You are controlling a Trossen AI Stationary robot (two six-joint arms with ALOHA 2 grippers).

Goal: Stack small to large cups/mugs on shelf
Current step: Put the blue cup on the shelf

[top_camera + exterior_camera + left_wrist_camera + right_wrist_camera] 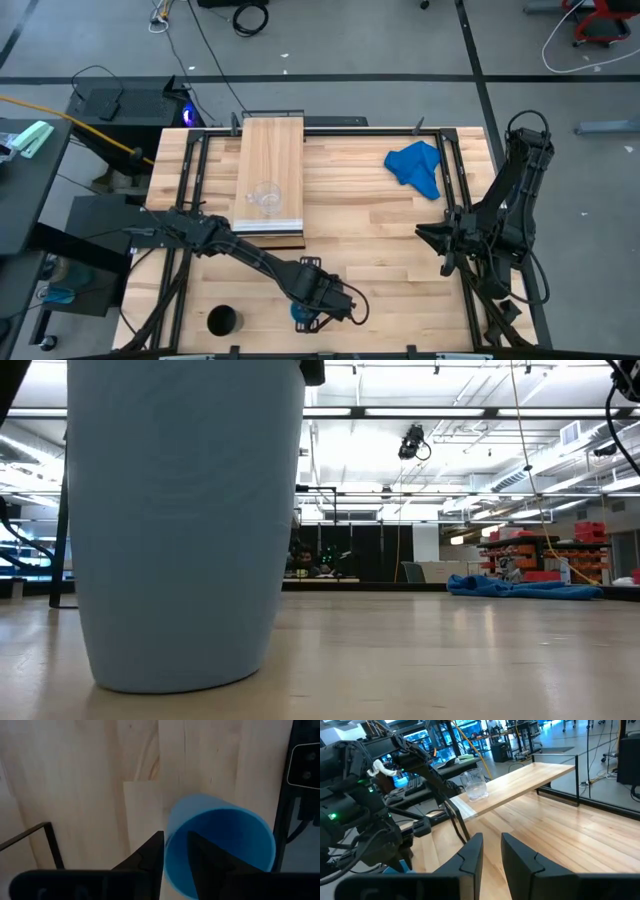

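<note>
Bright-blue cup [304, 317] stands on the tabletop [380, 250], bottom centre of the high view. The left gripper [175, 851] straddles its rim, fingers parted, unclosed. Pinch the wall squarely, lift straight. Right gripper [491, 851] waits open, centre right.

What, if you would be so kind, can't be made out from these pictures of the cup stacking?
- Blue cup: high view, left hand covers most of it; low view, its top is cut off by the edge.
- Whether the fingers touch its rim: left wrist view, unclear.
- Black cup: high view only; its inside is dark.
- Glass cup on the shelf: any contents too small to tell.
</note>
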